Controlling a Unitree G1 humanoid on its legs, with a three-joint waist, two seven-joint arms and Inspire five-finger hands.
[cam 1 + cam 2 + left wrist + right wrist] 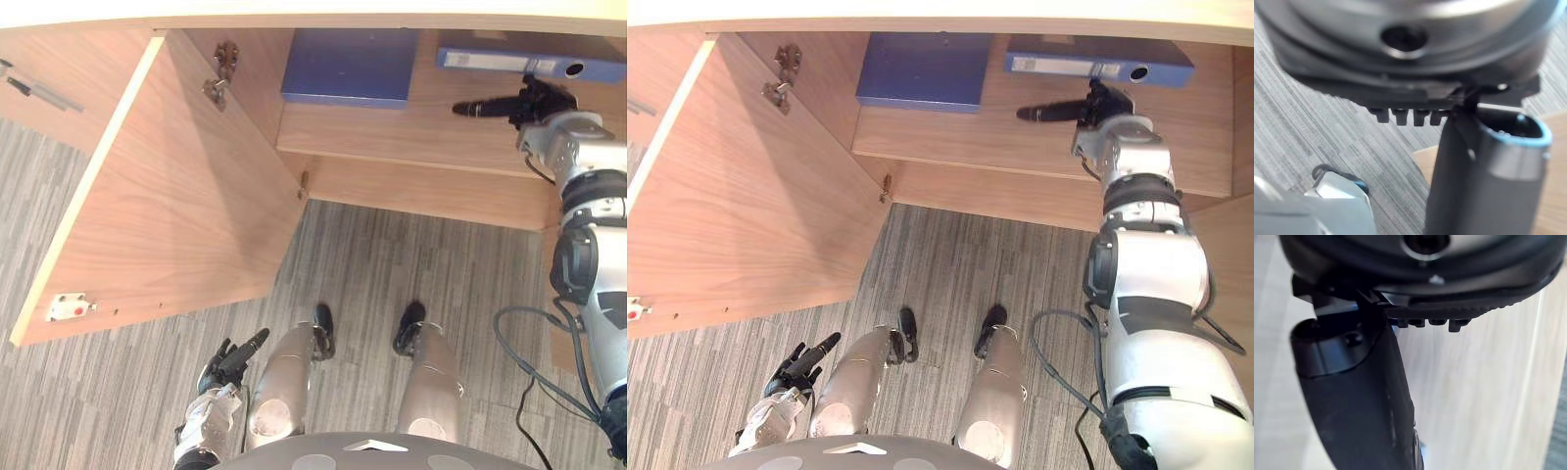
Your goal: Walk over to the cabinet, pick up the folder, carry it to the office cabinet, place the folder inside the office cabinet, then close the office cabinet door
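Folder (pixel 490 61), a blue rigid slab, lies flat on the wood-grain shelf (pixel 392 127) at 1 o'clock. Just beside it is the right hand (pixel 537 98), fingers straight and empty.

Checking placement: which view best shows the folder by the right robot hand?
Right eye view: the folder lies whole on the shelf, spine outward. Left eye view has it at the frame's edge; right wrist view, maybe a sliver.
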